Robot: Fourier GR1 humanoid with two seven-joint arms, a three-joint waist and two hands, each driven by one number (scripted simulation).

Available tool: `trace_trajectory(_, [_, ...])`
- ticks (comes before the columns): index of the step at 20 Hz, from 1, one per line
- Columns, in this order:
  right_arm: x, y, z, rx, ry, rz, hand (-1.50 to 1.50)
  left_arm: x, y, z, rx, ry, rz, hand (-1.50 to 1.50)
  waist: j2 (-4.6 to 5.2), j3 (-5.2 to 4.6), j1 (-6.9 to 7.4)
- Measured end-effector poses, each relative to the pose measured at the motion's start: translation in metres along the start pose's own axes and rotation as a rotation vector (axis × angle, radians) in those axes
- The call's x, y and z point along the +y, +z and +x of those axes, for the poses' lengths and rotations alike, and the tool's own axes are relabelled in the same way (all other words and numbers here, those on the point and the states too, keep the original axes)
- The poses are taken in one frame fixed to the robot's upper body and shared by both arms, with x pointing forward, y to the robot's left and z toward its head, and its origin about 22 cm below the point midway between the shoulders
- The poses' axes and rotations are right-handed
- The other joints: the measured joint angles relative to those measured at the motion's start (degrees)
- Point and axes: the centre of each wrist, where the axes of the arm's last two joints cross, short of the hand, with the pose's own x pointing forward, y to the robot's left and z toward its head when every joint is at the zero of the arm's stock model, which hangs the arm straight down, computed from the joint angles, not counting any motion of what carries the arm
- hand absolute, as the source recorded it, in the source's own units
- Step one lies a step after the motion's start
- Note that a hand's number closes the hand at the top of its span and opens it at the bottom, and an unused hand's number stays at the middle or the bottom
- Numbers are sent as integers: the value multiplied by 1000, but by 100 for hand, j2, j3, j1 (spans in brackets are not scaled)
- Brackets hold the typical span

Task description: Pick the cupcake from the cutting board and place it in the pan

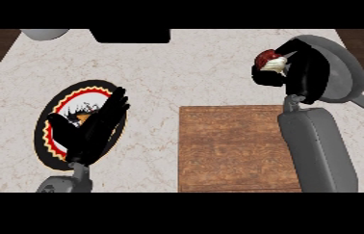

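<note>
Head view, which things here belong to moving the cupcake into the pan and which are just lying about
Part of the job:
cupcake, held in the right hand
pan, grey, under that hand
cutting board, nothing on its visible surface

Just lying about:
plate with a patterned rim, under the open left hand
white object at the top left edge
dark object at the top edge
</note>
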Motion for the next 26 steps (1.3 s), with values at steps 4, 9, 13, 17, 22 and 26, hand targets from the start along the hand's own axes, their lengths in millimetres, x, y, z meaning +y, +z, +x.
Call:
trace_trajectory(4, [5,-30,-23,-1,48,-50,150,-3,1,-9,-2,4,2,0,5,0,20])
trace_trajectory(9, [4,-65,-60,35,79,-173,150,-6,-1,-4,0,9,-7,0,23,3,65])
trace_trajectory(13, [-4,-88,-97,74,82,-279,150,-12,1,-4,-1,6,-23,0,51,10,130])
trace_trajectory(17, [-17,-109,-125,96,77,-333,150,-16,-2,-4,-1,8,-32,0,73,15,176])
trace_trajectory(22, [-24,-120,-148,116,67,-363,150,-14,-6,-3,-8,1,-47,0,104,21,231])
trace_trajectory(26, [-31,-121,-177,195,102,-313,-150,-19,-6,1,-13,-3,-57,0,142,24,308])
